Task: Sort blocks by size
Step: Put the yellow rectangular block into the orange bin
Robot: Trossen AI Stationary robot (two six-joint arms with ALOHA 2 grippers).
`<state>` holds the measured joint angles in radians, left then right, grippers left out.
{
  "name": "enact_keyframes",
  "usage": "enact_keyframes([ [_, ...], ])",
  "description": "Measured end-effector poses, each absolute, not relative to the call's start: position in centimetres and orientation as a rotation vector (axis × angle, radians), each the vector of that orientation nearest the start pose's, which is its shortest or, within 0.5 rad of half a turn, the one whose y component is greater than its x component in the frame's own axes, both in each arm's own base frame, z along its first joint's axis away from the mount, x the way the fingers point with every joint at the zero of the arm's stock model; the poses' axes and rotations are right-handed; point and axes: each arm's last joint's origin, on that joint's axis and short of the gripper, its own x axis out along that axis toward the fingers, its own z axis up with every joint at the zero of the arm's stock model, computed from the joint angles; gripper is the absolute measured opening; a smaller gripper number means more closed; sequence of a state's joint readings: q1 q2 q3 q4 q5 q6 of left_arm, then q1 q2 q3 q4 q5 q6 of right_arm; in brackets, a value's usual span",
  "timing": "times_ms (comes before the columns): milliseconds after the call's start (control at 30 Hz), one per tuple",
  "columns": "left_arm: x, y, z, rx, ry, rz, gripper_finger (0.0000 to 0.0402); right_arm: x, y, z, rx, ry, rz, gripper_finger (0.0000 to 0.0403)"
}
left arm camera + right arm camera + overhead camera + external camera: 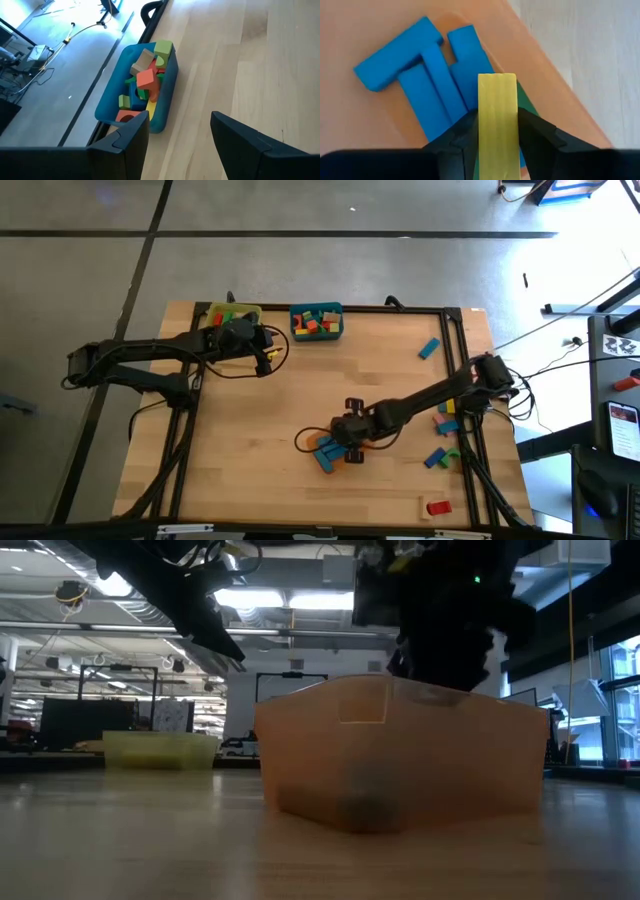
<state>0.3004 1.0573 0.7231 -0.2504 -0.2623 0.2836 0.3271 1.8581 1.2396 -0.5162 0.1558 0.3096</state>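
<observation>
My right gripper (497,131) is shut on a long yellow block (497,115) above the orange bin (322,458), which holds several blue blocks (427,82) and something green (523,98). In the low view the orange bin (400,755) stands close in front, with the right gripper (450,635) over it. My left gripper (180,120) hovers open and empty at the far left, near the teal bin (165,95) filled with several mixed blocks. My right gripper pinches the yellow block's two long sides (485,131) between its two fingers (462,137). The fingers come steeply from above, and the block's free end (497,80) sticks out past them. The block hangs clear above the blue blocks in the orange bin.
A yellow bin (233,313) stands at the far left beside the teal bin (316,322). Loose blocks lie on the table's right side: a blue one (429,348), a mixed cluster (447,418), a blue and green pair (440,456) and a red one (438,507).
</observation>
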Motion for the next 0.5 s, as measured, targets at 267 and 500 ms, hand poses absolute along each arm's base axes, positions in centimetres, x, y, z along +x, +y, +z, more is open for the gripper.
enact_keyframes([
  [267,20.91,7.26,25.69,0.257,0.666,0.458,0.0196,35.30,11.48,17.00,0.010,1.122,-0.039,0.0129],
  [500,20.90,7.27,25.69,0.248,0.664,0.462,0.0196,35.27,11.50,16.98,0.027,1.130,-0.031,0.0129],
])
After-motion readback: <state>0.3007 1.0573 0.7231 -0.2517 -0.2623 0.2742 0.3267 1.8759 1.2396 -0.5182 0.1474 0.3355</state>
